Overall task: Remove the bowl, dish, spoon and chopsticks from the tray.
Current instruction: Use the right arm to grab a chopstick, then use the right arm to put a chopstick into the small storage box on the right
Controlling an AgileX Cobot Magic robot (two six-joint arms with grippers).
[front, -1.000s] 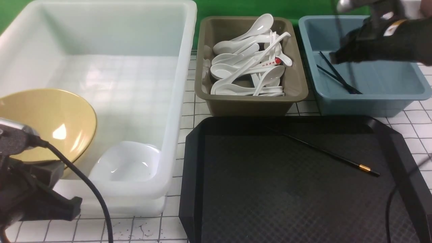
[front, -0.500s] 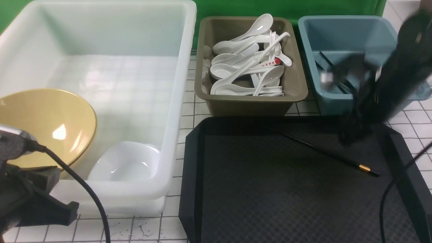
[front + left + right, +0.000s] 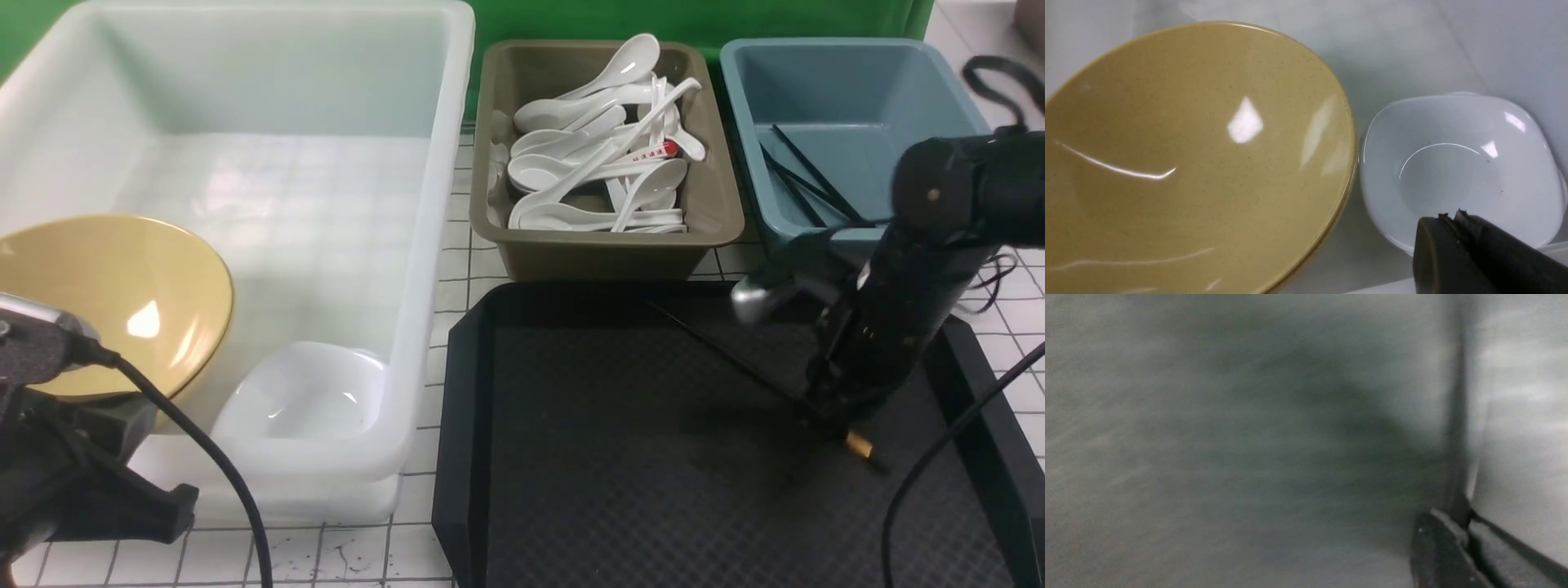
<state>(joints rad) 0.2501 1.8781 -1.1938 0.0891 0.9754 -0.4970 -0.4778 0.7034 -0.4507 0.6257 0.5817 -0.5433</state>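
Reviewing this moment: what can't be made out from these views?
1. Right gripper: in the front view its own arm covers its tips, and the right wrist view is motion-blurred. A grip on the chopstick is unconfirmed.
2. Bowl: in the front view the left arm hides the near rim, and the frame edge cuts off the left side.
3. Red print among the spoons: too small to read in the front view.

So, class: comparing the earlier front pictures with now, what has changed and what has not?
The right end effector swung from over the blue plastic tub down onto the black textured tray and appears closed on the thin black gold-banded chopstick, whose banded end shifted nearer the robot. The left end effector, mustard-yellow bowl and white dish stayed put.
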